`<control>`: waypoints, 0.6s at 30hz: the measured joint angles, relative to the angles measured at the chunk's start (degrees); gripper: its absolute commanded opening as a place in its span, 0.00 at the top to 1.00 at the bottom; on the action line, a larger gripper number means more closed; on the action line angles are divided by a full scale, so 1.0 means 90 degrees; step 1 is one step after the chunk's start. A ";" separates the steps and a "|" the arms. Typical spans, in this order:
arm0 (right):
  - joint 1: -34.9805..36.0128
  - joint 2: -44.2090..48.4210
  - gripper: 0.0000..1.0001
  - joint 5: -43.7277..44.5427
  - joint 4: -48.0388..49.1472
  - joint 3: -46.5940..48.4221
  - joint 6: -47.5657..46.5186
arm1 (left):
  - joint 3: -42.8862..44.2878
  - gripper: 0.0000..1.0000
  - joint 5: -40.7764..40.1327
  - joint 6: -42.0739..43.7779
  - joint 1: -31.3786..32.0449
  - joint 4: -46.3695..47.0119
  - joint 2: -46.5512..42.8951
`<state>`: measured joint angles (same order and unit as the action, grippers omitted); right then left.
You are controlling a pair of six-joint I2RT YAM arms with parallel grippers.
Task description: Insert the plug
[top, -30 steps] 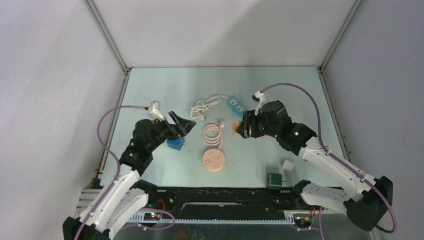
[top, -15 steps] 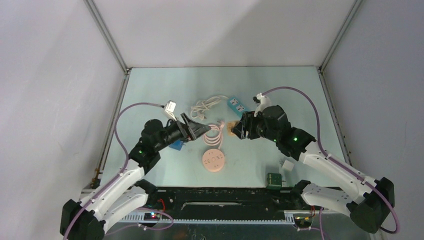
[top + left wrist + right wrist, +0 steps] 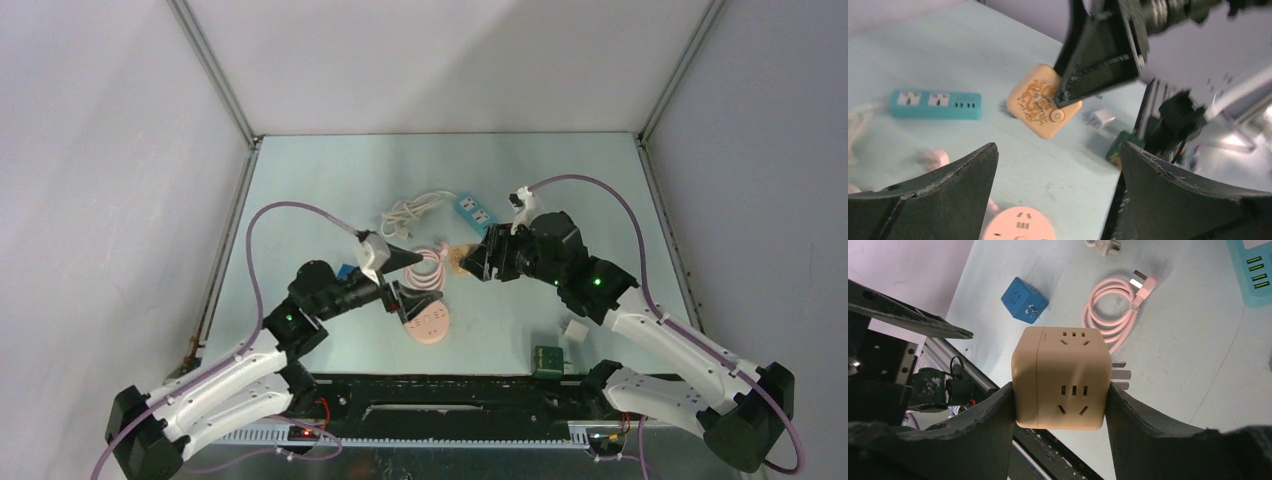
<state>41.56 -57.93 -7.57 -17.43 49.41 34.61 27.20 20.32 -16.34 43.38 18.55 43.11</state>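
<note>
1 tan cube adapter (image 3: 1062, 377): pinched between the fingers of the right tool (image 3: 482, 258), prongs showing on 1 side, held above mid-table (image 3: 560, 180), just right of the pink coiled cable (image 3: 428, 268).
Left tool (image 3: 410, 282): spread, gripping nothing, over the round pink socket (image 3: 427, 322).
1 teal power strip (image 3: 472, 209): far centre.
1 blue cube (image 3: 1024, 300): left of the coil.
</note>
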 measured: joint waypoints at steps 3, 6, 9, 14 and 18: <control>0.0000 0.0070 0.54 -0.0129 -0.0027 0.0000 0.0044 | 0.0041 0.03 0.0289 0.1401 0.0289 -0.0153 0.0097; 0.0000 0.0129 0.54 -0.0223 -0.0070 0.0000 0.0080 | 0.0245 0.04 0.0510 0.2567 0.0474 -0.0372 0.0393; 0.0000 0.0165 0.54 -0.0330 -0.0107 0.0000 0.0095 | 0.0483 0.05 0.0588 0.3415 0.0602 -0.0512 0.0680; 0.0010 0.0168 0.54 -0.0469 -0.0168 0.0000 0.0092 | 0.0925 0.05 0.0444 0.4481 0.0835 -0.0685 0.1086; 0.0036 0.0168 0.54 -0.0532 -0.0209 0.0000 0.0090 | 0.1428 0.05 0.0362 0.4949 0.0879 -0.0945 0.1508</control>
<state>41.89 -56.42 -12.36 -19.31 49.41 35.42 40.05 23.57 28.21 51.29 10.04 56.69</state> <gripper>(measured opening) 0.618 0.954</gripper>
